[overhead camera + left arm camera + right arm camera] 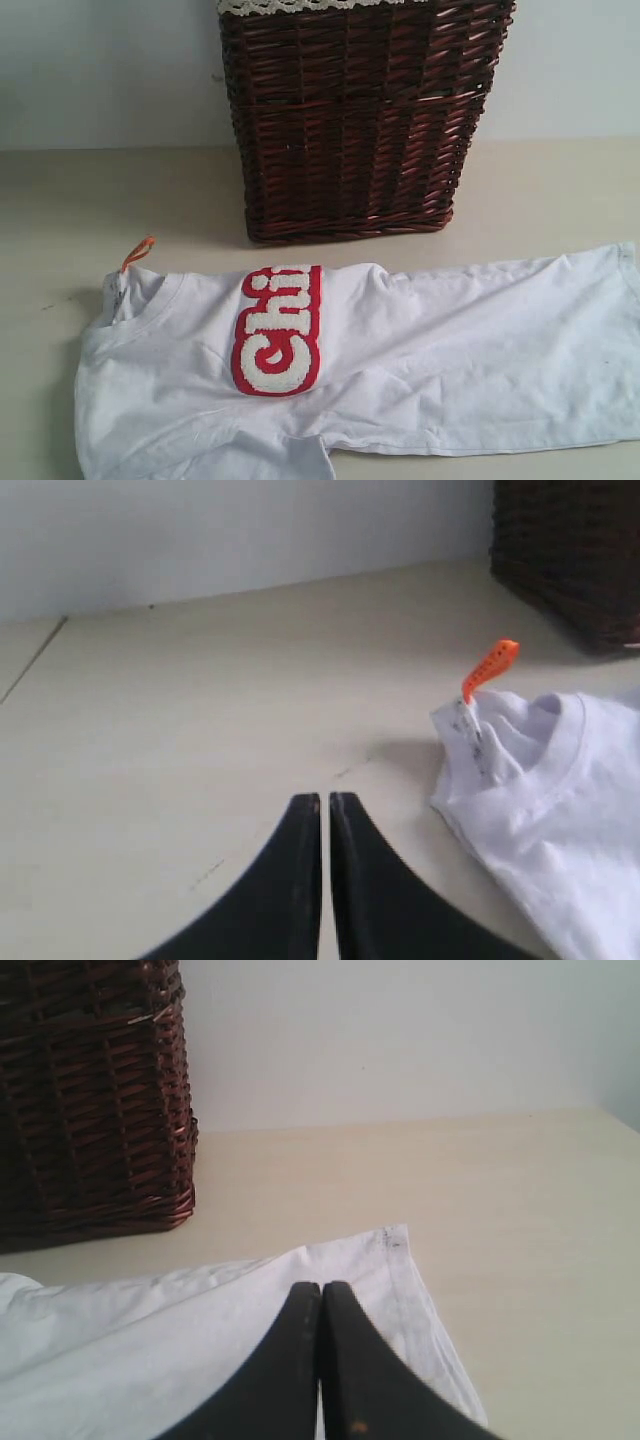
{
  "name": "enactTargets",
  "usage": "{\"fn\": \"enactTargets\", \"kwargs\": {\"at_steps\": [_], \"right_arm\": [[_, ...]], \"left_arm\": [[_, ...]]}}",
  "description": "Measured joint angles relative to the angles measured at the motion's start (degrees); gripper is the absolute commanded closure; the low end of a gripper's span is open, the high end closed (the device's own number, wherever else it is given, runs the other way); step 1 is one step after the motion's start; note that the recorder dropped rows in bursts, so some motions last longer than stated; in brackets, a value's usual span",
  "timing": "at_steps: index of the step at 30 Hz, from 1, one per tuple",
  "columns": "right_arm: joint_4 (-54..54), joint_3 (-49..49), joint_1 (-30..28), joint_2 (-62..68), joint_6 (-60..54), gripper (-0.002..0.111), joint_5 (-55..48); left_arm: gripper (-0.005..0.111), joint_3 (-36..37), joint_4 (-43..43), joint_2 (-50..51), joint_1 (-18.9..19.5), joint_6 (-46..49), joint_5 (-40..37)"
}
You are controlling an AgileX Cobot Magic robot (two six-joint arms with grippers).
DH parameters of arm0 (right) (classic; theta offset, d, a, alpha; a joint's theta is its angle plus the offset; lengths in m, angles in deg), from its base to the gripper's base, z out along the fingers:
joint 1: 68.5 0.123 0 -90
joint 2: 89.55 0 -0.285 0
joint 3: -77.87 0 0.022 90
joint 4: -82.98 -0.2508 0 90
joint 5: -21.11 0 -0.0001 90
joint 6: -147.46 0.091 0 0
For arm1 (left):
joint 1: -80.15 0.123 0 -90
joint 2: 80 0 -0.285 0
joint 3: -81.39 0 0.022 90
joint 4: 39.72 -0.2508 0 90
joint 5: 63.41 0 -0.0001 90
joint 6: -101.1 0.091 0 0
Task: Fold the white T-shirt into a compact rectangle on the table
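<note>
The white T-shirt (450, 350) lies on the table (60, 220), folded lengthwise, collar to the left and hem to the right. Fuzzy white letters edged in red (280, 330) show on its chest, and an orange tag (138, 252) sticks up at the collar. Neither gripper appears in the exterior view. My left gripper (325, 798) is shut and empty over bare table, beside the collar (540, 770) and the orange tag (490, 668). My right gripper (321, 1286) is shut with nothing seen between its fingers, over the shirt's hem corner (395, 1245).
A dark wicker basket (360, 120) with white lace trim stands behind the shirt at the back of the table, against a pale wall. It also shows as the basket (570, 560) in the left wrist view and the basket (90, 1090) in the right.
</note>
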Motion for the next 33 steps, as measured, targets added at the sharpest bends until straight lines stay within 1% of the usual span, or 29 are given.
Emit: {"fn": "enactTargets", "kwargs": {"at_steps": [2, 5, 9, 13, 16, 20, 25, 33], "right_arm": [[0.0, 0.0, 0.0, 0.0, 0.0, 0.108, 0.0], [0.0, 0.0, 0.0, 0.0, 0.0, 0.108, -0.05], [0.0, 0.0, 0.0, 0.0, 0.0, 0.108, -0.05], [0.0, 0.0, 0.0, 0.0, 0.0, 0.108, -0.15], [0.0, 0.0, 0.0, 0.0, 0.0, 0.108, -0.14], [0.0, 0.0, 0.0, 0.0, 0.0, 0.108, -0.14], [0.0, 0.0, 0.0, 0.0, 0.0, 0.108, -0.14], [0.0, 0.0, 0.0, 0.0, 0.0, 0.108, -0.14]], "left_arm": [[0.101, -3.88, 3.5, 8.34, 0.0, -0.13, 4.53], [0.101, -9.62, 5.49, 17.9, -0.04, -0.13, 7.93], [0.101, -14.58, 3.78, 28.74, -0.04, 0.99, 9.62], [0.101, -15.78, 2.13, 38.18, -0.04, 1.35, 8.76], [0.101, -15.78, 1.89, 41.17, -0.04, 1.48, 6.62], [0.101, -16.08, 2.25, 41.63, -0.04, 1.48, 5.55], [0.101, -16.81, 2.25, 42.01, -0.04, 1.48, 7.38], [0.102, -16.9, 2.25, 50.84, -0.04, 1.37, 10.73]]}}
